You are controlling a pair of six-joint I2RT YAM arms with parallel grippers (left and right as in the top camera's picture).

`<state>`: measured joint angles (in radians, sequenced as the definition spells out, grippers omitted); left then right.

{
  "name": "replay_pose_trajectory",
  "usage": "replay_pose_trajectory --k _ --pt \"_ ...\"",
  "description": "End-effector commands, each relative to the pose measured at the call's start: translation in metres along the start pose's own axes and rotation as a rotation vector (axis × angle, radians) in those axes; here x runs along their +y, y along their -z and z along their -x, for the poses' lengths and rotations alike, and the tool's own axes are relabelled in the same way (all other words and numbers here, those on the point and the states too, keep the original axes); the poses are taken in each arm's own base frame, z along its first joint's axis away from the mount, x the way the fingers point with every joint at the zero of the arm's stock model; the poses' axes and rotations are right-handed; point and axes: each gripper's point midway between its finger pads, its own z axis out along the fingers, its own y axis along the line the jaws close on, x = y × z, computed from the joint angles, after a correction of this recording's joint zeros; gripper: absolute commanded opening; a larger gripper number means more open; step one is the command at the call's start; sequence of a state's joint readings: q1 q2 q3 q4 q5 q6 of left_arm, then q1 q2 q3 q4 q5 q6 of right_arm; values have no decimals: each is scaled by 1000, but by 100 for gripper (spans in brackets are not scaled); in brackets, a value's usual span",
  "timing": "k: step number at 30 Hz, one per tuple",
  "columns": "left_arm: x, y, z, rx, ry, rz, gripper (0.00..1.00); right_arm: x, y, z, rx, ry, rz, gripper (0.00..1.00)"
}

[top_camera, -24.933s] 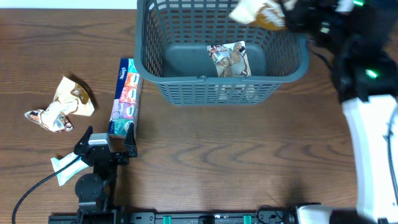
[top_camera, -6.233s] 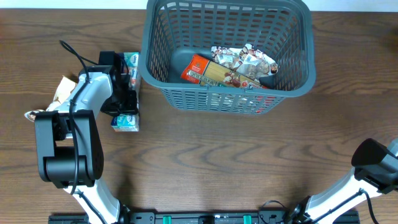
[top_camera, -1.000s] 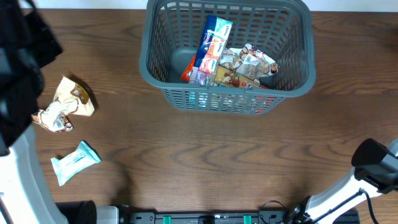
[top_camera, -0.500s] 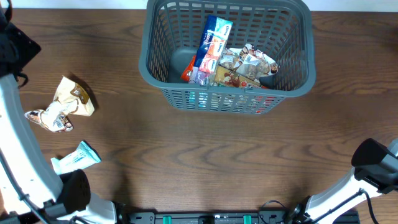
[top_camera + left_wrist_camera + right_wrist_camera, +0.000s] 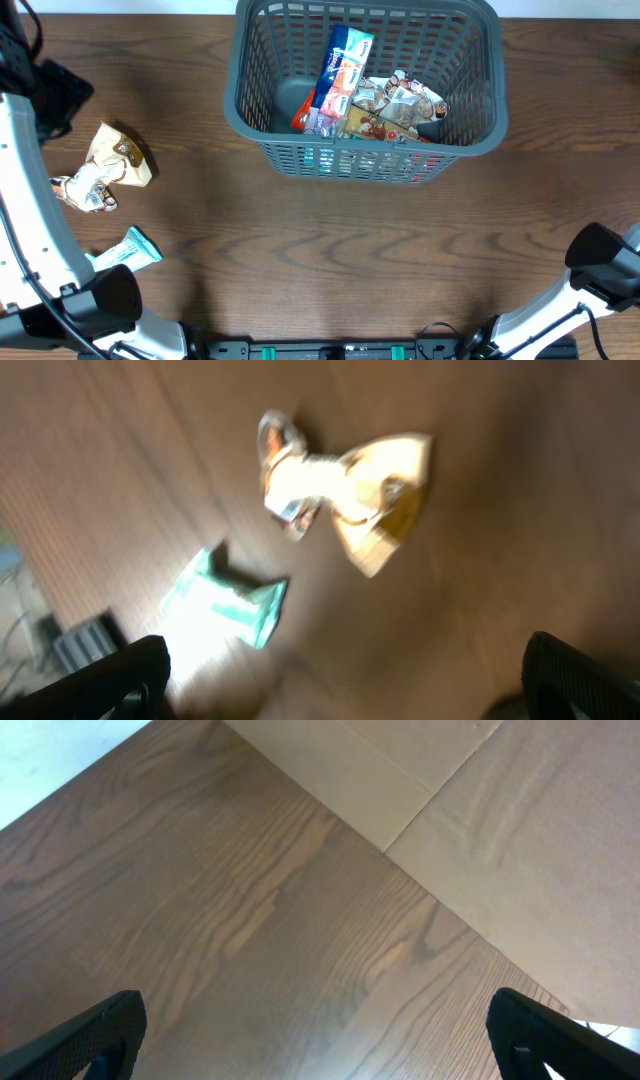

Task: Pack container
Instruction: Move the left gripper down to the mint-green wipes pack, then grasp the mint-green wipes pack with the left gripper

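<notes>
Container: far edge of the table, centre; holds a long blue-and-orange packet and snack packets. Crumpled tan packet, teal packet: near the left edge. My left claw: wide apart, empty, above them. My right claw: apart, empty.

Container: dark grey-blue, lattice-slotted walls. Inside: long packet light blue with red-orange panels; flat packet orange-red; crumpled wrappers white with brown print. Table: mid-brown woodgrain. On table: tan-cream wrapper with white-brown print; mint-green sachet.
</notes>
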<state>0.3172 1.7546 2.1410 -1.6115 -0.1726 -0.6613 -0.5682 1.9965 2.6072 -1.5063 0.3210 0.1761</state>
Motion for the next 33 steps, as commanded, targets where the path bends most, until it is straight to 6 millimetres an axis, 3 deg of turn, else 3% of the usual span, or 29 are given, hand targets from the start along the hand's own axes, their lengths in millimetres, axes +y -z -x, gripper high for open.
replay_pose_trajectory --k 1,7,13,18,23,27,33 --pt "35 -5 -29 99 31 92 99 -2 -6 -2 15 -11 -10 99" --pt "73 -8 -64 114 -24 108 99 -2 -6 -2 15 -11 -10 99" --pt "98 -15 -98 34 73 40 99 -2 -6 -2 14 -11 -10 99" --pt "115 -56 -134 45 251 56 99 -2 -6 -2 15 -11 -10 99" --pt "104 -103 -160 122 390 21 99 -2 -6 -2 14 -11 -10 99" --pt "99 -126 -163 126 526 31 99 -2 -6 -2 15 -11 -10 99" --pt "90 -141 -145 77 673 39 99 -2 -6 -2 15 -11 -11 99"
